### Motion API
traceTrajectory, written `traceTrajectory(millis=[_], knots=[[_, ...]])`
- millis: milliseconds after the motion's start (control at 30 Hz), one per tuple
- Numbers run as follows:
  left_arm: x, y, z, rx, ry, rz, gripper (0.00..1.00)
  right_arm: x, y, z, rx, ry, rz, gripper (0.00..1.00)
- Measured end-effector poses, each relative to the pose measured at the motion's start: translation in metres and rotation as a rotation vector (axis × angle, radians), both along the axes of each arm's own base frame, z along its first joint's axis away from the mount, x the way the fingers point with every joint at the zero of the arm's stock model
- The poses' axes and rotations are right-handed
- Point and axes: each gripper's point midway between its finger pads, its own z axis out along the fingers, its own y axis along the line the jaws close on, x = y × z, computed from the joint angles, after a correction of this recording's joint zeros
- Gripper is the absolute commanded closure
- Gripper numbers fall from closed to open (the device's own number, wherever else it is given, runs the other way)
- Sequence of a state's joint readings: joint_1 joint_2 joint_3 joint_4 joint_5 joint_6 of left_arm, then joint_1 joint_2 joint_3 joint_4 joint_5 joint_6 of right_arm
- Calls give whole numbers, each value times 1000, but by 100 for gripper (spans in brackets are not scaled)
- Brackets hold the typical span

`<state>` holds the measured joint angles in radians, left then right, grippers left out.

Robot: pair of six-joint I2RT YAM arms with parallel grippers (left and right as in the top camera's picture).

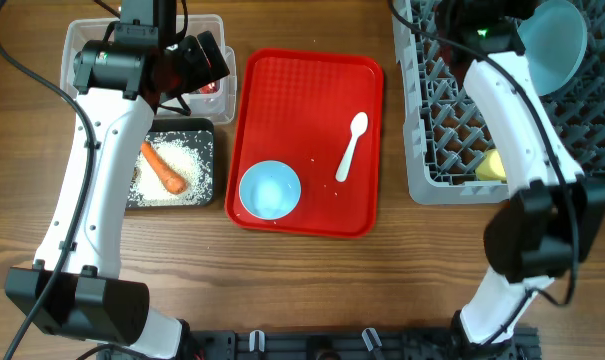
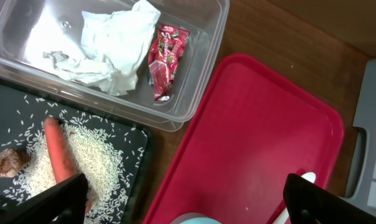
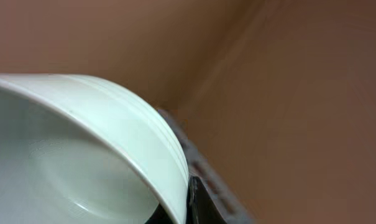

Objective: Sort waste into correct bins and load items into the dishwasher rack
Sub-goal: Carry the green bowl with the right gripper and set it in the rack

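Observation:
My left gripper is open and empty, above the clear tub beside the red tray; it also shows in the overhead view. The clear tub holds the crumpled white tissue and the red wrapper. The black tub holds the carrot, loose rice and a brown scrap. My right gripper is shut on the rim of the mint plate, tilted over the grey rack. A yellow cup sits in the rack. The plate also shows in the overhead view.
The flat red tray lies between the bins and the rack. On it are a pale blue bowl and a white spoon. Bare wooden table runs along the front.

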<state>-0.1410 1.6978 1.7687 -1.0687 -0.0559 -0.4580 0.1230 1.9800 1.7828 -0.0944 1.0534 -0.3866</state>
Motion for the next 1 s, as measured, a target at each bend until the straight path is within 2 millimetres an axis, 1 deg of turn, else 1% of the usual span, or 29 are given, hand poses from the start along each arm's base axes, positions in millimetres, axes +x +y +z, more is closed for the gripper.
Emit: traceTrajectory(millis=[33,133,233,300,400,467,633,833,1000], knots=[[0,0,0,0,1,0,0,5,-10,-15,-65,93,-18,96],[0,0,0,0,0,0,0,13,-25,-44,-168,283,-30,96],[0,0,0,0,0,0,0,20,-28,-72,-247,445,-15,95],[0,0,0,0,0,0,0,23,-27,-82,-276,504,-2,93],[0,0,0,0,0,0,0,29,-24,-91,-295,543,30,90],[0,0,0,0,0,0,0,32,-22,-96,-298,556,50,91],[0,0,0,0,0,0,0,40,-18,-116,-298,588,92,90],[0,0,0,0,0,0,0,44,-16,-124,-295,599,122,89],[0,0,0,0,0,0,0,41,-15,-132,-294,642,135,89]])
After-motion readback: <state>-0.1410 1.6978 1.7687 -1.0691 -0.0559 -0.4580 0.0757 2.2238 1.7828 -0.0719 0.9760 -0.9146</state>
